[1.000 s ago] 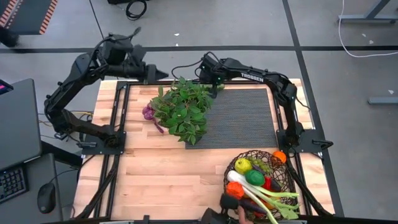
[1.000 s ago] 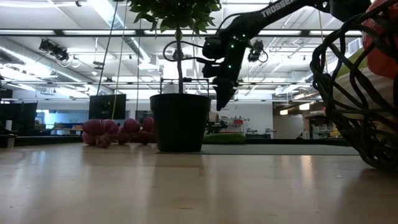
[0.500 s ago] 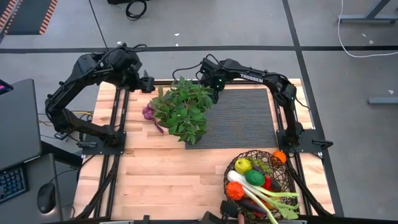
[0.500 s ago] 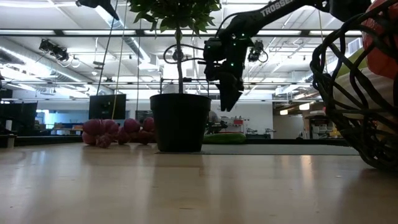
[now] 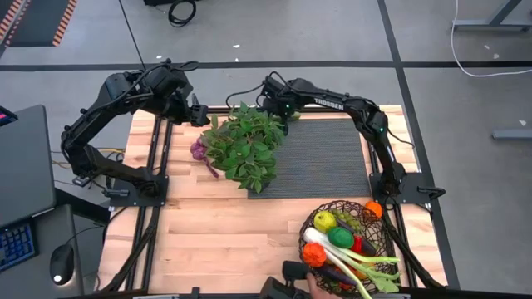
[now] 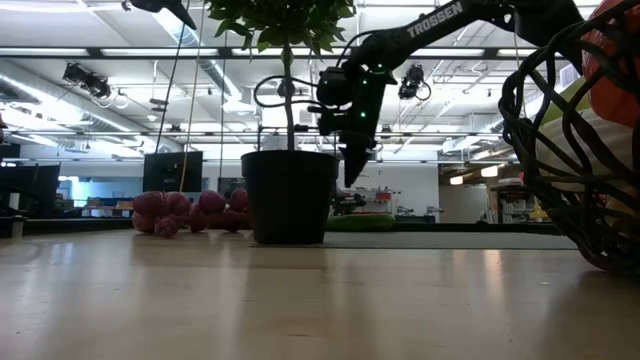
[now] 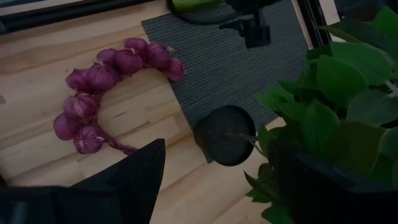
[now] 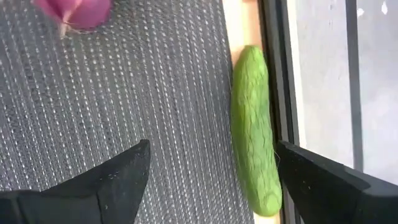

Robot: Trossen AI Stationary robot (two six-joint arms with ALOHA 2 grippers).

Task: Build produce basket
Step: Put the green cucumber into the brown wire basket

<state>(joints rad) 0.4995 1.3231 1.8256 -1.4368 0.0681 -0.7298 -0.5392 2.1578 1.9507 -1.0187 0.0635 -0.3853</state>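
The dark wire basket (image 5: 345, 241) sits at the near right corner, filled with lemon, lime, leek, chili and orange tomatoes. Purple onions (image 5: 199, 151) lie on the wood left of the potted plant and also show in the left wrist view (image 7: 106, 81). A green cucumber (image 8: 255, 130) lies along the mat's far edge, seen low behind the pot too (image 6: 360, 222). My right gripper (image 5: 281, 108) hangs open above that cucumber (image 8: 213, 144), touching nothing. My left gripper (image 5: 202, 112) is open and raised near the far edge, left of the plant (image 7: 217, 149).
The leafy potted plant (image 5: 243, 145) stands between the two grippers, its black pot (image 6: 290, 195) on the mat's left edge. The black ribbed mat (image 5: 324, 158) covers the far right. A person's hand (image 5: 312, 286) shows at the near edge by the basket. Bare wood lies near left.
My left gripper has drawn back toward the table's left and slightly nearer, turning as it went. My right gripper has barely moved, staying open above the cucumber. The hand at the near edge has moved slightly.
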